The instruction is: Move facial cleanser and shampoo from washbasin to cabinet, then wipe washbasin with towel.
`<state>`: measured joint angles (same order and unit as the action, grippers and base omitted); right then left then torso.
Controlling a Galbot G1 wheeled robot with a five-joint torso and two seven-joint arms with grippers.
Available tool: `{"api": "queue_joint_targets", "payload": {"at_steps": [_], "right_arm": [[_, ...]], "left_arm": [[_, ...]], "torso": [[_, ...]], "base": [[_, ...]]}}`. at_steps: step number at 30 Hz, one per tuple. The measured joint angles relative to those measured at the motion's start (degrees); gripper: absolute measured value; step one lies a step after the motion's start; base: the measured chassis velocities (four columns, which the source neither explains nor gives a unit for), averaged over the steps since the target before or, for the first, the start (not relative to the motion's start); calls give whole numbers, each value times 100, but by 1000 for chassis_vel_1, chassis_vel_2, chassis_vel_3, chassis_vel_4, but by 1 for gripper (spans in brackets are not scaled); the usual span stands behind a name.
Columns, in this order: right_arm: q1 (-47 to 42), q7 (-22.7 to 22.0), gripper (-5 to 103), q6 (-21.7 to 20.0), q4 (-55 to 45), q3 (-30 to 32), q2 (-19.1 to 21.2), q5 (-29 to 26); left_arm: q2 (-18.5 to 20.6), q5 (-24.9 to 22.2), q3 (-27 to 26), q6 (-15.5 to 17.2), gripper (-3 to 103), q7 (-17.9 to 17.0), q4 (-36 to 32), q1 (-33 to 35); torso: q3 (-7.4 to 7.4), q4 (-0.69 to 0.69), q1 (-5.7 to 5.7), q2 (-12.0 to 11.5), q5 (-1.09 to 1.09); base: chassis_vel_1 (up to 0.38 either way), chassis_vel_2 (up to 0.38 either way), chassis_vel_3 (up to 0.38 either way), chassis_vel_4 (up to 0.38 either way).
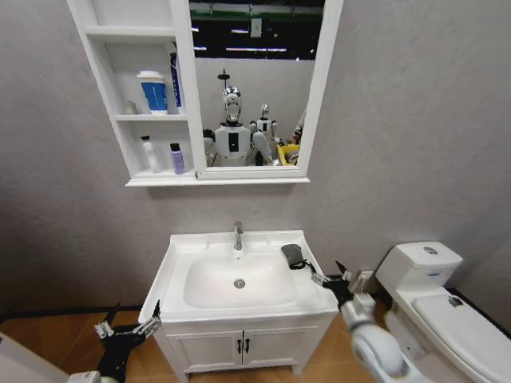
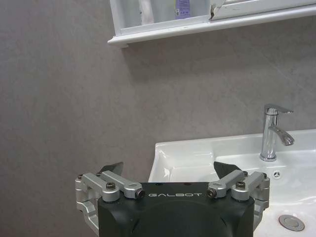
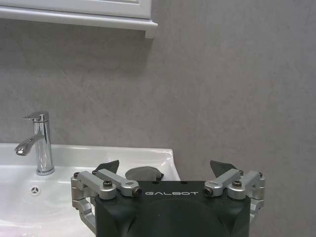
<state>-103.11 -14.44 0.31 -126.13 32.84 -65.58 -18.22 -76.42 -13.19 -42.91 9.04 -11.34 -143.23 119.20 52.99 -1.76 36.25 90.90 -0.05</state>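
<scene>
GALBOT is printed on the right gripper [image 3: 166, 170], its fingers spread and empty, with the towel [image 1: 293, 255] at its eleven o'clock on the washbasin [image 1: 180, 254].

1 washbasin [image 1: 180, 259], 1 towel [image 1: 293, 255], 1 cabinet [image 1: 108, 96], 1 toilet [image 1: 447, 311], 2 bottles on shelves.

"GALBOT" stands in pale letters on the black bodies of the left gripper [image 2: 169, 170] and right gripper [image 3: 164, 168]
</scene>
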Motion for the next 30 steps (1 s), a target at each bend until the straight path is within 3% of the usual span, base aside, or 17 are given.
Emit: {"api": "queue_joint_targets", "payload": {"at_steps": [1, 4, 10, 30], "right_arm": [[-655, -67, 100, 233, -349, 79, -398, 390], [-1362, -179, 100, 579, -662, 227, -752, 732], [-1869, -170, 100, 1031, -771, 713, -853, 858], [-2040, -163, 100, 984, -1000, 839, -851, 679]], "left_arm": [[1, 0, 0, 0, 100, 0, 0, 0], [0, 0, 0, 0, 100, 0, 0, 0], [0, 0, 0, 0, 100, 0, 0, 0], [0, 0, 0, 0, 100, 0, 0, 0]], "torso": [[0, 0, 0, 0, 0], [0, 1, 0, 0, -1], [1, 2, 1, 0, 1], [2, 2, 2, -2, 1]], "base": [[0, 0, 0, 0], [0, 0, 0, 0], [0, 0, 0, 0], [0, 0, 0, 0]]}}
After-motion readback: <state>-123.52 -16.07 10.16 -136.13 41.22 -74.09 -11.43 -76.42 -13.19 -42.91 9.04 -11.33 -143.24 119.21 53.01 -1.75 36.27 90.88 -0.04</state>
